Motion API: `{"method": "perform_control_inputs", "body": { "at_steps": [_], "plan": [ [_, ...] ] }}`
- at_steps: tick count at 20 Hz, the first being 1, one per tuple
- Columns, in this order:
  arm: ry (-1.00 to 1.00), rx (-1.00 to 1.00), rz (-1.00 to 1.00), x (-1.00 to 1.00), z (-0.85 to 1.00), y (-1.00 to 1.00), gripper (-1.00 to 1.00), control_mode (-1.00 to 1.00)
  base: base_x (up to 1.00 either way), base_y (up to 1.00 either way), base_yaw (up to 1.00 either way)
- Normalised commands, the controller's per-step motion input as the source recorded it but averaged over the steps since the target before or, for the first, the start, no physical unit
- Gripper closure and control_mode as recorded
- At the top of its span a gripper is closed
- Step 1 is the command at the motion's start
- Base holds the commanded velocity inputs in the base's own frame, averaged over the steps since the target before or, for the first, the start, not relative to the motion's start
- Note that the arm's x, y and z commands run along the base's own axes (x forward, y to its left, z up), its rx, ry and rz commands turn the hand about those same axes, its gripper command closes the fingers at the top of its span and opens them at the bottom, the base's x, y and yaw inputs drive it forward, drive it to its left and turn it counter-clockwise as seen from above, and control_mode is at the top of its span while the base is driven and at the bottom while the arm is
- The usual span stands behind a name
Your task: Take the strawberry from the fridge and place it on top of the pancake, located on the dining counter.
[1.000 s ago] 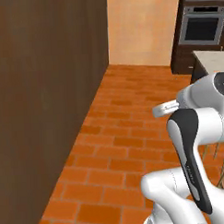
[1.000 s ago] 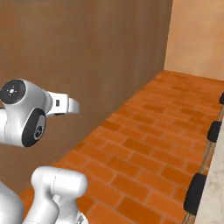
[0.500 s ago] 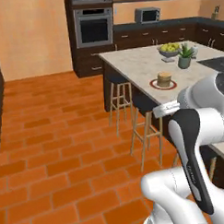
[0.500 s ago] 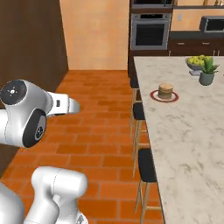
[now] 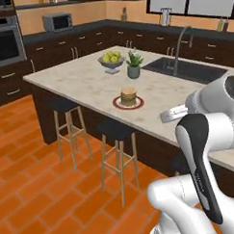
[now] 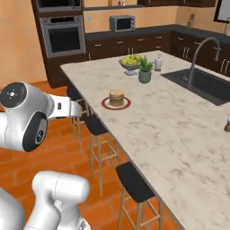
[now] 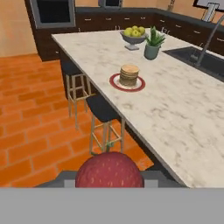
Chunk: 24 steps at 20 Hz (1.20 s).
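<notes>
Kitchen island desk [image 7: 175, 113] ahead carries the pancake [image 7: 129, 75] near its stool-side edge; my end effector [image 7: 109, 178] is clamped on the strawberry [image 7: 109, 170], mid-transport, next I must close in and reach over it.

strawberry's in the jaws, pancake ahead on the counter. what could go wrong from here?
1. The strawberry is round and the pancake top is small: released off-centre, it may roll onto the plate or dining counter.
2. Stools line the counter edge, so the base may clip them driving in.
</notes>
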Motion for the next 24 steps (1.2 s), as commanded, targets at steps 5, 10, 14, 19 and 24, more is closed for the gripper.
{"method": "perform_control_inputs", "body": {
  "at_steps": [5, 10, 14, 19, 24],
  "plan": [
    [0.0, 0.0, 0.0, 0.0, 0.0, 0.0, 1.0, 1.0, 0.78, 0.79, -0.7],
    [0.0, 0.0, 0.0, 0.0, 0.0, 0.0, 1.0, 1.0, 0.65, 0.95, -0.61],
    [0.0, 0.0, 0.0, 0.0, 0.0, 0.0, 1.0, 1.0, 0.51, 1.0, -0.55],
    [0.0, 0.0, 0.0, 0.0, 0.0, 0.0, 1.0, 1.0, 0.21, 1.0, -0.51],
    [0.0, 0.0, 0.0, 0.0, 0.0, 0.0, 1.0, 1.0, 0.51, 0.83, -0.5]
  ]
}}
